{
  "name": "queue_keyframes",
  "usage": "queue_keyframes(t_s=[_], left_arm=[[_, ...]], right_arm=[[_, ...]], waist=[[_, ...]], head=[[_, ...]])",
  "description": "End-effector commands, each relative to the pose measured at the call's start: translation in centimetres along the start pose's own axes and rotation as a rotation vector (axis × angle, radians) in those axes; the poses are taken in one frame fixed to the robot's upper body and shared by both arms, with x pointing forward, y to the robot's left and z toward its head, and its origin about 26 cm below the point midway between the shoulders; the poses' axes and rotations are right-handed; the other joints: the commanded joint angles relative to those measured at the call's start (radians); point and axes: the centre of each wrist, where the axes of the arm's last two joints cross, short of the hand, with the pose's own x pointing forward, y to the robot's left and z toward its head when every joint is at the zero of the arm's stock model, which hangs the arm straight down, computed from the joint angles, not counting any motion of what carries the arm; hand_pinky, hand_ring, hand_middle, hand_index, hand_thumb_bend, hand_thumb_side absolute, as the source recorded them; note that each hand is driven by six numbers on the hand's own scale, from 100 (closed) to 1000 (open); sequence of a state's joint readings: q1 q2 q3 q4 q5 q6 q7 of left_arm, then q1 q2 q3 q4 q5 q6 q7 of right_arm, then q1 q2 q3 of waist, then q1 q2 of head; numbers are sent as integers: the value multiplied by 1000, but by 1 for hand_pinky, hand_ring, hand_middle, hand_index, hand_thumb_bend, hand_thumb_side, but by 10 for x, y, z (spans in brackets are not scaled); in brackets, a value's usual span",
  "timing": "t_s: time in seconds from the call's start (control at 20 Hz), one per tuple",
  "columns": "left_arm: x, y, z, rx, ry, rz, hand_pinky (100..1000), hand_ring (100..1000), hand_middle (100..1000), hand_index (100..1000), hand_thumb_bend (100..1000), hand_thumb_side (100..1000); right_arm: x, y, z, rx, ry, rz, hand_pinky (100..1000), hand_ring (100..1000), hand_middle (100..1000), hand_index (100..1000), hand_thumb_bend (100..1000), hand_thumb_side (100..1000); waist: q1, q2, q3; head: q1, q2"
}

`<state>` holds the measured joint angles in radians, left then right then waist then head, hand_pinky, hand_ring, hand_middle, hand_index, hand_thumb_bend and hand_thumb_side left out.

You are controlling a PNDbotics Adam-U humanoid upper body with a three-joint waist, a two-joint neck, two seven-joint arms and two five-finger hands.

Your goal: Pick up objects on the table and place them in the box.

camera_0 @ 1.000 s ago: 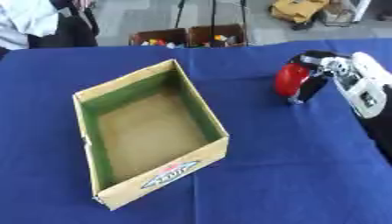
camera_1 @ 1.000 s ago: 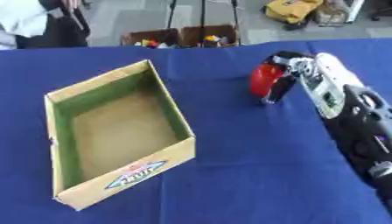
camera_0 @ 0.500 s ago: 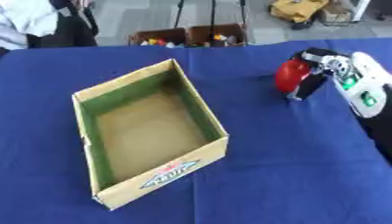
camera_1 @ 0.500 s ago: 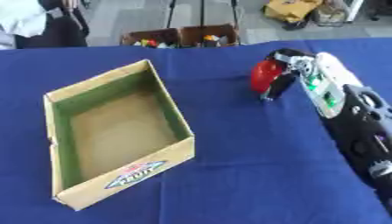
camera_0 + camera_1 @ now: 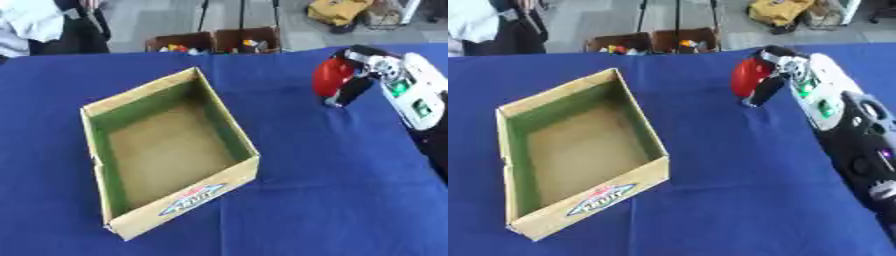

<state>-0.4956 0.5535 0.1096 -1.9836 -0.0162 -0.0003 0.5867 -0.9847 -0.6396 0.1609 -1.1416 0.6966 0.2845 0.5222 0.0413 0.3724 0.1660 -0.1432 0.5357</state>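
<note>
Head-camera stereo pair, both eyes showing nearly the same scene. The counter [image 5: 332, 190] was covered with a dark blue cloth. On its left half stood an open cardboard box [image 5: 166, 155], set askew, with green inner walls, a bare brown floor and a printed label on its near outer wall; nothing lay inside it. The right hand [image 5: 773, 75] entered from the right edge of the view, at the far right part of the counter and well apart from the box. Its dark fingers [image 5: 350, 90] were curled round a rounded red object [image 5: 330, 79], which showed on the side of the hand facing the box; what kind of object it was could not be made out. One fingertip reached down to the cloth or just above it; contact could not be judged. The white and silver forearm [image 5: 824, 105], bearing small green lights, ran back toward the lower right. Beyond the far edge of the counter stood cardboard bins [image 5: 214, 42] holding small coloured items.
</note>
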Motion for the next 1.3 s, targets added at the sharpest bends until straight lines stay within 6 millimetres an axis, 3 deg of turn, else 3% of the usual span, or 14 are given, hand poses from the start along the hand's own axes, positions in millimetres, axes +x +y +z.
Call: queue_keyframes(t_s=[0.05, 0.85, 1.3], left_arm=[[7, 5, -8, 7, -38, -4, 628, 794, 783, 824, 100, 770], [7, 5, -7, 0, -37, -1, 629, 793, 783, 823, 100, 771], [8, 3, -7, -8, -38, 11, 628, 793, 783, 823, 100, 771]], right_arm=[[9, -30, 16, -91, -49, 22, 474, 594, 613, 693, 222, 100], [91, -55, 81, -189, -338, 157, 466, 590, 604, 680, 132, 100], [140, -48, 86, -150, -471, 162, 468, 592, 602, 674, 125, 100]], waist=[[-12, -36, -2], [-21, -76, -8], [-27, -90, 11]], head=[[2, 3], [8, 8], [-9, 9]])
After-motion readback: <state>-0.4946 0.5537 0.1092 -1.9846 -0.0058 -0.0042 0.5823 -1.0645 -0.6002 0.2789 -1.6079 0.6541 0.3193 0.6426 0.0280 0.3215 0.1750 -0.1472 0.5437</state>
